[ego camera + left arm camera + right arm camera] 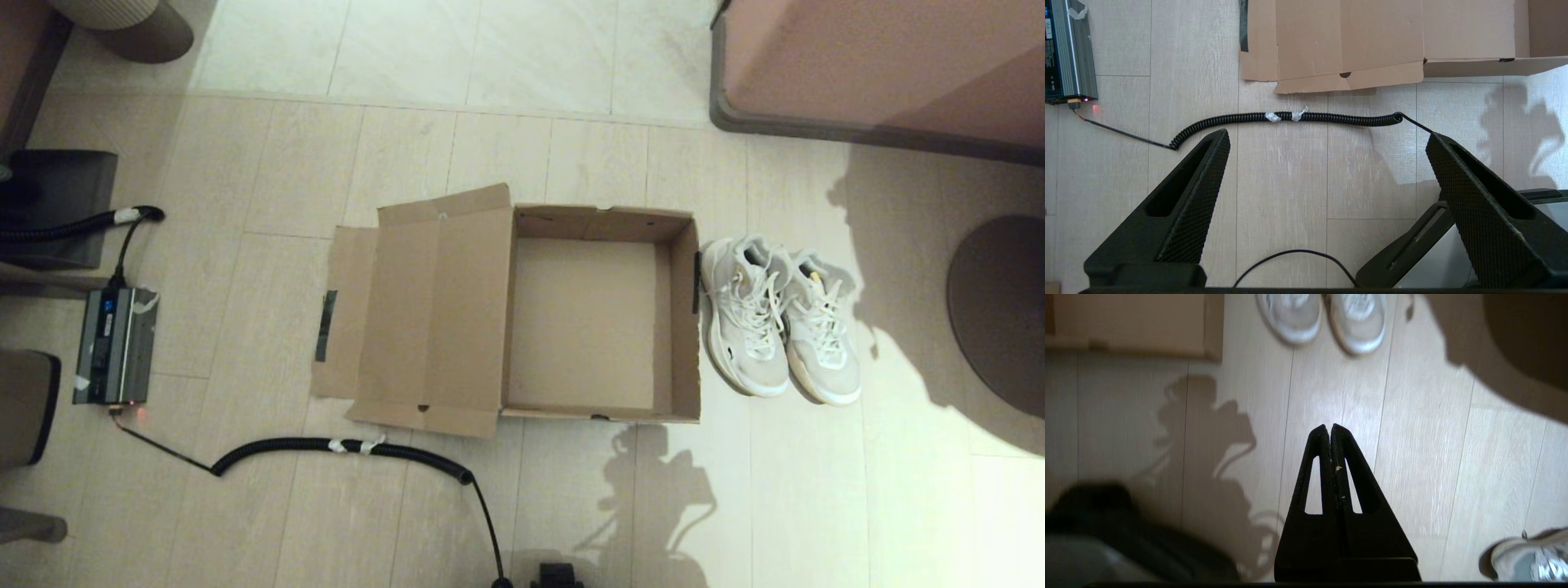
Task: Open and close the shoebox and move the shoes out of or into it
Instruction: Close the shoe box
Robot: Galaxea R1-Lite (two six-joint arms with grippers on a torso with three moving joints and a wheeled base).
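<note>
Overhead, one shoebox [602,327] sits on the pale floor [269,286] with its single hinged lid [424,314] folded flat toward the robot's left, so the bare inside is ready to take footwear. Two white shoes [780,318] stand side by side just beside the box's right wall, toes toward the robot, probably waiting to be lifted in. One black coiled cable [343,447] curves in front of the box. Both arms hang back near the robot: the left gripper [1327,141] gapes wide over the cable, holding nothing; the right gripper [1329,430] is pressed closed, empty, aimed toward the shoes.
</note>
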